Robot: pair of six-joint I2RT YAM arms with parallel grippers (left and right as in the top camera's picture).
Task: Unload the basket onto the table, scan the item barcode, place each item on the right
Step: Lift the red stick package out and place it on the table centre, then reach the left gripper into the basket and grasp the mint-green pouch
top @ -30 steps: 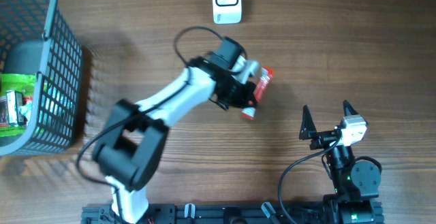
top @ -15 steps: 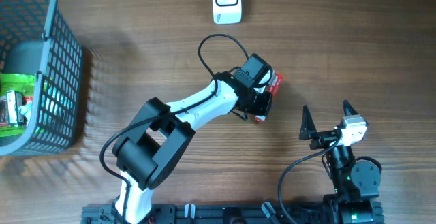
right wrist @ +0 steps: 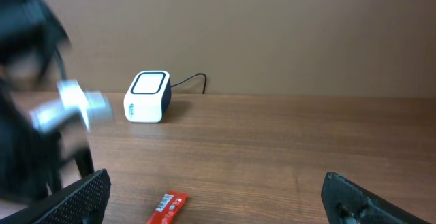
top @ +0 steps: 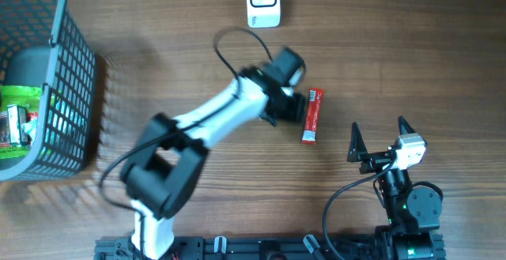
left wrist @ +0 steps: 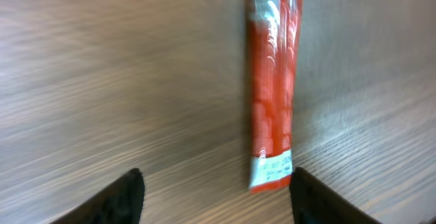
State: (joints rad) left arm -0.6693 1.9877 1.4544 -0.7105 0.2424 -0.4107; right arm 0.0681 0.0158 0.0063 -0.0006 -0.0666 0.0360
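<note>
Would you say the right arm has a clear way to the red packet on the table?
Probably yes: the red packet lies flat ahead of the open right gripper with nothing between them, though the left gripper sits close beside it.

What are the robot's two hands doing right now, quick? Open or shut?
Left gripper: open, holding nothing; the red packet lies loose on the table.
Right gripper: open, holding nothing.

Bright even light, soft shadows, motion-blurred left wrist view
</note>
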